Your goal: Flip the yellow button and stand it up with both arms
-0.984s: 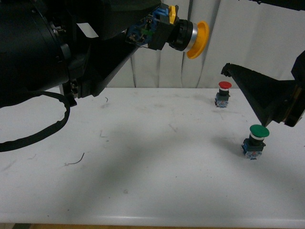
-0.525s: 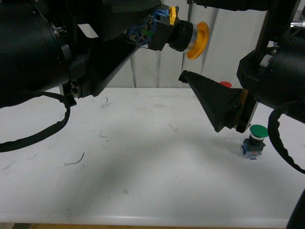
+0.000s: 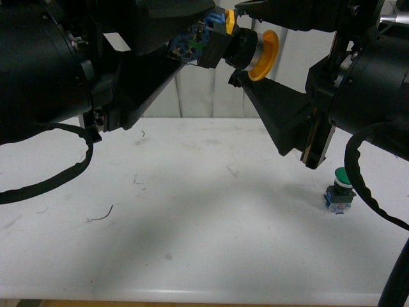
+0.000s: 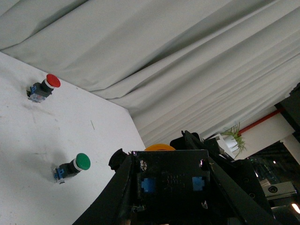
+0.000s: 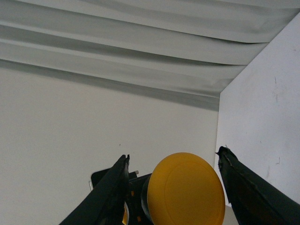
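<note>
My left gripper [image 3: 214,35] is shut on the yellow button's blue-grey contact block and holds it high above the table, lying sideways. The yellow button's cap [image 3: 263,54] points right. In the left wrist view the block's back [image 4: 171,183] fills the space between my fingers [image 4: 123,187], with the orange cap's rim [image 4: 159,147] just above it. My right gripper [image 3: 238,42] is open, with one finger above the cap and one below, neither touching. In the right wrist view the cap [image 5: 186,190] sits between the spread fingers [image 5: 117,180] of the right gripper [image 5: 172,155].
A green-capped button [image 3: 342,185] stands on the white table [image 3: 192,224] at the right, also seen in the left wrist view [image 4: 77,165]. A red-capped button [image 4: 47,84] is further back, hidden behind my right arm in the front view. A pale curtain [image 3: 211,96] hangs behind.
My right gripper has swung left and up from beside the green button until its open fingers straddle the yellow cap, hiding the red button. The left gripper and yellow button have stayed in place.
</note>
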### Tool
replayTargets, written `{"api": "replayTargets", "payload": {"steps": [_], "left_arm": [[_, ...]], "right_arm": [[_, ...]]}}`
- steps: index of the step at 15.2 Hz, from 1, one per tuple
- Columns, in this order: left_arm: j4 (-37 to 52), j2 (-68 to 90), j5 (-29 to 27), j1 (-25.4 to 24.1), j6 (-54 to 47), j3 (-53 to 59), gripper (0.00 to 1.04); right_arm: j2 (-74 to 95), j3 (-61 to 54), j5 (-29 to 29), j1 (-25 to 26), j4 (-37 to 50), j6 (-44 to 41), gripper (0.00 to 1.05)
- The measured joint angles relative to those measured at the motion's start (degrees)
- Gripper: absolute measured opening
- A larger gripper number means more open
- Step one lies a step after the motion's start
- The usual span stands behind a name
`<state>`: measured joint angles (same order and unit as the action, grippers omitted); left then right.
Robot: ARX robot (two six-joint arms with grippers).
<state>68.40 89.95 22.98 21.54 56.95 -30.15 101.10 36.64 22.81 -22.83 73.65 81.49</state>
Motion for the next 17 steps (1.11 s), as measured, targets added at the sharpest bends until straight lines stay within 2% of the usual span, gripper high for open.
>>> {"api": "replayTargets", "payload": {"steps": [3, 8, 9, 12, 14, 17], "left_arm": [[0.20, 0.00, 0.00, -0.02, 0.07, 0.00, 0.36], [0.17, 0.00, -0.02, -0.37, 0.11, 0.00, 0.36], [0.11, -0.11, 0.09, -0.70, 0.48, 0.02, 0.39], [-1.64, -4.22, 0.04, -2.91, 0.37, 1.36, 0.75], [-6.64, -9.84, -1.05, -4.15, -2.05, 3.23, 0.98], [-23.23, -26.60, -8.92, -4.46, -14.36, 9.27, 0.98]], "right_arm": [[0.07, 0.00, -0.28, -0.07, 0.07, 0.24, 0.38], [0.07, 0.00, -0.28, 0.09, 0.13, 0.33, 0.36], [0.07, 0.02, -0.09, 0.48, 0.13, 0.35, 0.36], [0.20, 0.28, -0.07, 2.43, -0.17, 0.00, 0.36], [0.20, 0.79, -0.07, 3.85, -0.17, 0.00, 0.36], [0.20, 1.01, 0.00, 5.75, -0.15, 0.02, 0.36]]}}
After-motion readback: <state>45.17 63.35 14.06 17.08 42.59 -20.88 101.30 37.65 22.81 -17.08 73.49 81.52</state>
